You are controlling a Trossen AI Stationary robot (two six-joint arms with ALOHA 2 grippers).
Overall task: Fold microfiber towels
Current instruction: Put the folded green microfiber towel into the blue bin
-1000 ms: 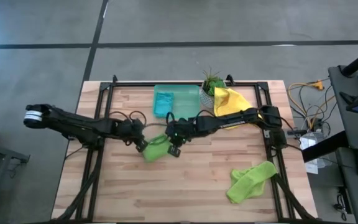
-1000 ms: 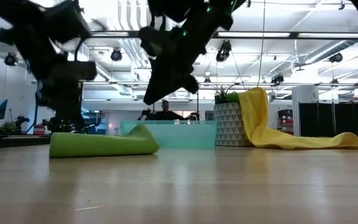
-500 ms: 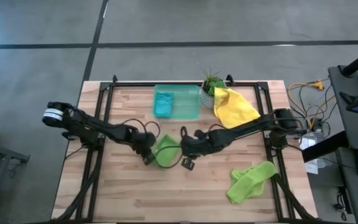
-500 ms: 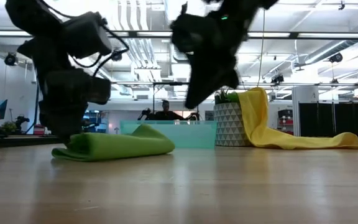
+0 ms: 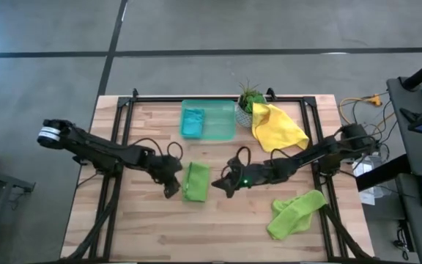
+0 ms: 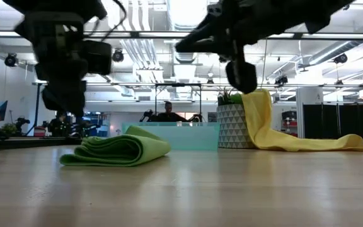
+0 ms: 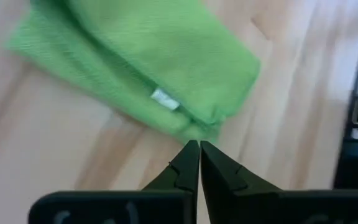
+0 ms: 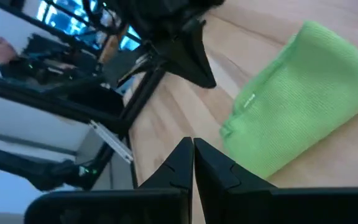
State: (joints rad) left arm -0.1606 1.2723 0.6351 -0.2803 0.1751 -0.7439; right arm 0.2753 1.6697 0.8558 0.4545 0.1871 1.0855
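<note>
Here we are looking down on a wooden table (image 5: 145, 227) where a folded lime green towel (image 5: 195, 181) is lying near the middle; we are using it as our landmark. It is resting flat in a neat stack of layers, and nothing is holding it.

The left gripper (image 5: 171, 190) is hovering just beside the folded towel on its left, fingers pressed fully together and empty. In its own wrist view the closed tips (image 7: 199, 149) are pointing at the towel's edge, where a small white tag (image 7: 164, 99) is showing. The right gripper (image 5: 221, 185) is sitting just to the right of the folded towel, also pinched shut with nothing in it.

Behind the folded towel, a see-through green tray (image 5: 222, 125) is holding a teal-blue towel (image 5: 192, 121). To the right of that, a yellow towel (image 5: 275, 126) is draping off a potted plant (image 5: 249, 97). A second lime green towel (image 5: 294, 213) is lying crumpled well to the right of the folded one, toward the table's near edge.
</note>
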